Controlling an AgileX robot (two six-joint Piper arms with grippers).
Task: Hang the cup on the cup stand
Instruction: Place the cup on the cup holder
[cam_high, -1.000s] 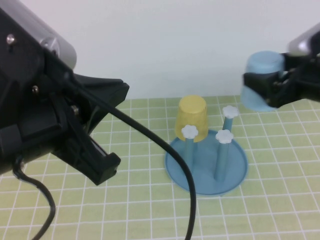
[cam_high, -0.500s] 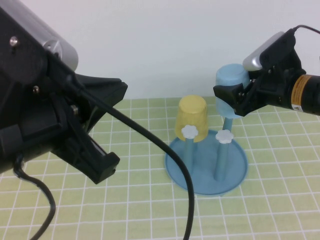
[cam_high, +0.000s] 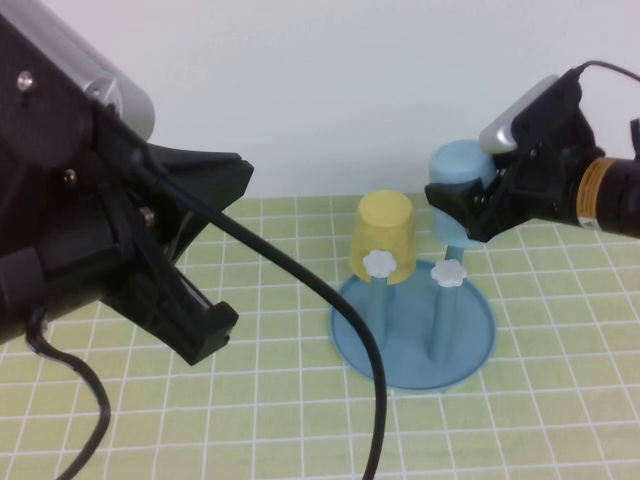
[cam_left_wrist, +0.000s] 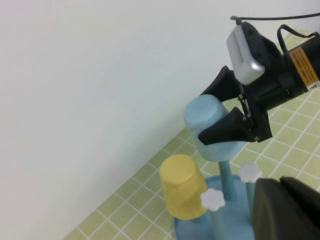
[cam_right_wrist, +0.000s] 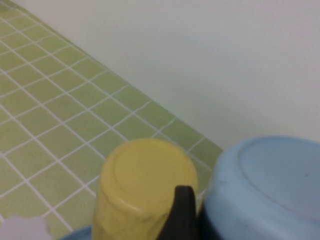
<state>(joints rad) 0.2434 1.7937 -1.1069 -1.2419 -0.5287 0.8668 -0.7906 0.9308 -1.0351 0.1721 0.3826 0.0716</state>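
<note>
Right gripper: jaws clamped on cup, inverted, over rear peg of stand. Yellow cup inverted on adjacent peg. Left gripper: jaws together, raised near camera, well left of stand.

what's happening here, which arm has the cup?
The right hand holds the light blue cup upside down over the rear peg of the cup stand, its fingers on either side of the cup; in the left wrist view the peg's shaft shows below the cup's rim. A yellow cup already hangs on another peg. The left hand is shut, holds nothing, and sits raised over the table's left side.
</note>
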